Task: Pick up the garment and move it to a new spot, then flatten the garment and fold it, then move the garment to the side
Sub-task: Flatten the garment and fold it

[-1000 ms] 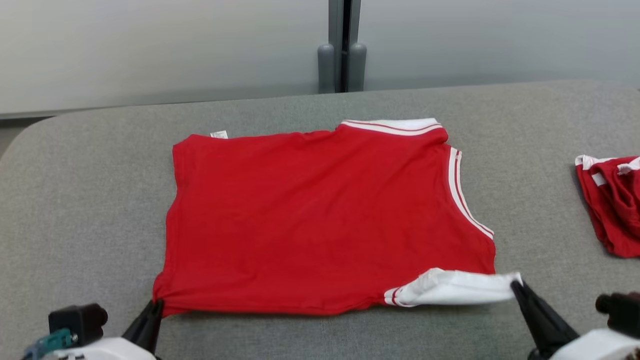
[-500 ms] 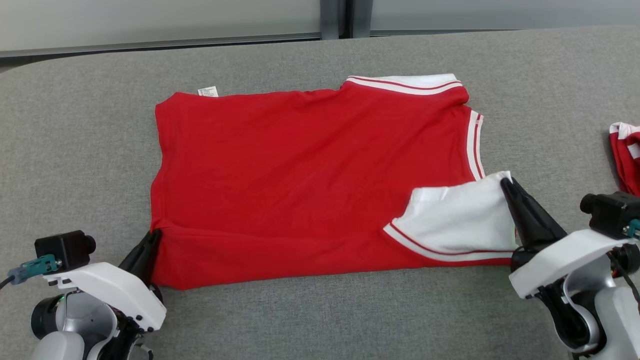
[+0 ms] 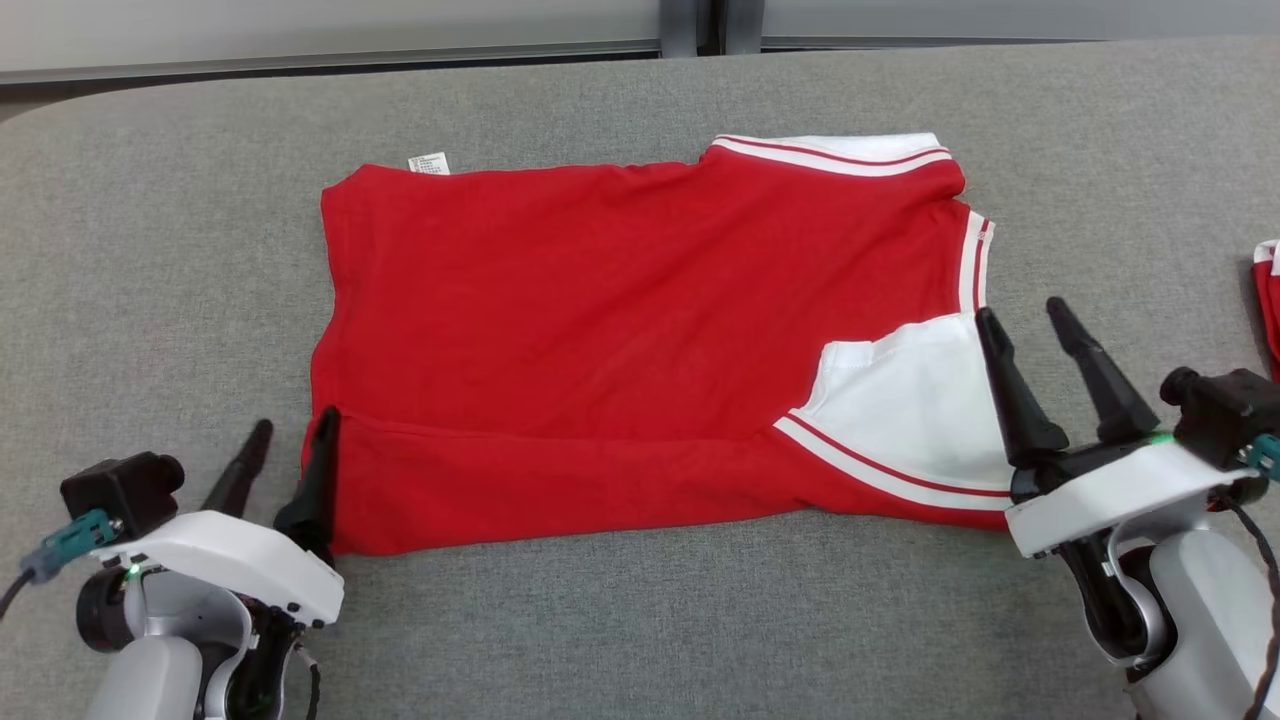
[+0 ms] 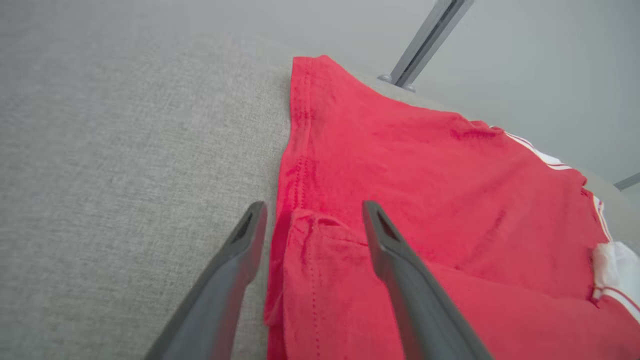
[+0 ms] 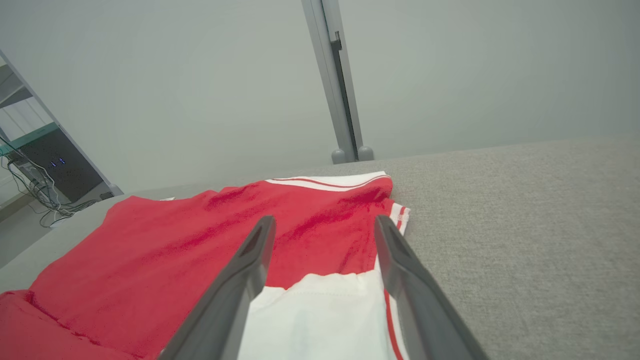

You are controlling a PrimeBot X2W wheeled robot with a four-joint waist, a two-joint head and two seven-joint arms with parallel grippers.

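**A:** Where did the garment [image 3: 620, 330] lie, and how far along did the job look?

**B:** It lay spread flat across the middle of the grey table [image 3: 150, 250], its small white label [image 3: 428, 163] on the edge toward the table's far side. A red strip [image 3: 560, 490] along the edge toward the table's near side was turned over onto the body. At the right end of that strip a white flap [image 3: 910, 410] with red stripes lay face up. So the flattening looked done, and a first fold appeared to be laid.

**A:** And the claws?

**B:** Both stood with fingers spread, gripping nothing. The left gripper [image 3: 296, 420], toward the table's near left, straddled the folded corner, with one finger over bare table and the other against the cloth. The right gripper [image 3: 1020, 310], toward the table's near right, had one finger at the outer edge of the white flap and the other over bare table.

**A:** What was left?

**B:** Probably more folding, since the garment was wide and only one edge was turned. After that it had to be moved aside. A second red garment [image 3: 1270, 300] lay at the table's right edge, so that side was already partly taken.
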